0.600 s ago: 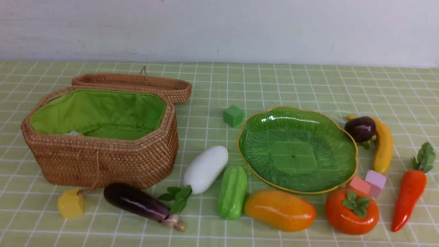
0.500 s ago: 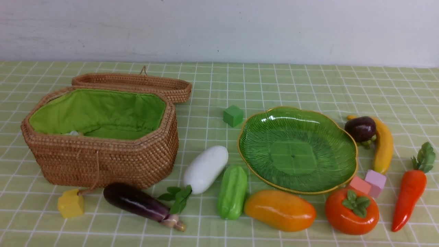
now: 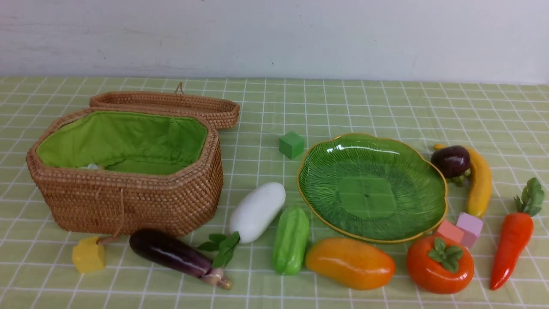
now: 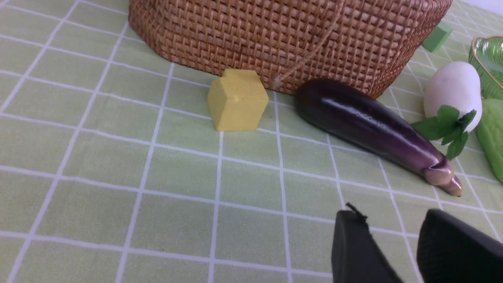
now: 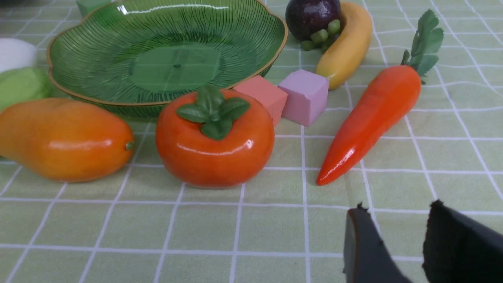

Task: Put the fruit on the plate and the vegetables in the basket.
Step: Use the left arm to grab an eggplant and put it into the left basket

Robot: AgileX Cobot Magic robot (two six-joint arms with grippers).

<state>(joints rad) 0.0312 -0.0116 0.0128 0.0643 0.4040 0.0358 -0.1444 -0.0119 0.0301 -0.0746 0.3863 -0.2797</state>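
The open wicker basket (image 3: 128, 197) stands left and the empty green plate (image 3: 373, 189) right. In front lie the eggplant (image 3: 171, 253), radish (image 3: 257, 210), gourd (image 3: 291, 240), mango (image 3: 349, 262) and persimmon (image 3: 439, 266). The carrot (image 3: 512, 244), banana (image 3: 480, 184) and mangosteen (image 3: 450, 161) lie right of the plate. Neither gripper shows in the front view. My left gripper (image 4: 393, 214) is open and empty, just short of the eggplant (image 4: 369, 125). My right gripper (image 5: 397, 206) is open and empty, near the carrot (image 5: 369, 118) tip and the persimmon (image 5: 214, 141).
A yellow cube (image 3: 88, 255) sits against the basket's front, a green cube (image 3: 291, 144) by the plate's back-left edge, and a pink cube (image 3: 450, 231) and lilac cube (image 3: 469, 227) between plate, banana and persimmon. The basket lid (image 3: 167, 105) lies open behind it.
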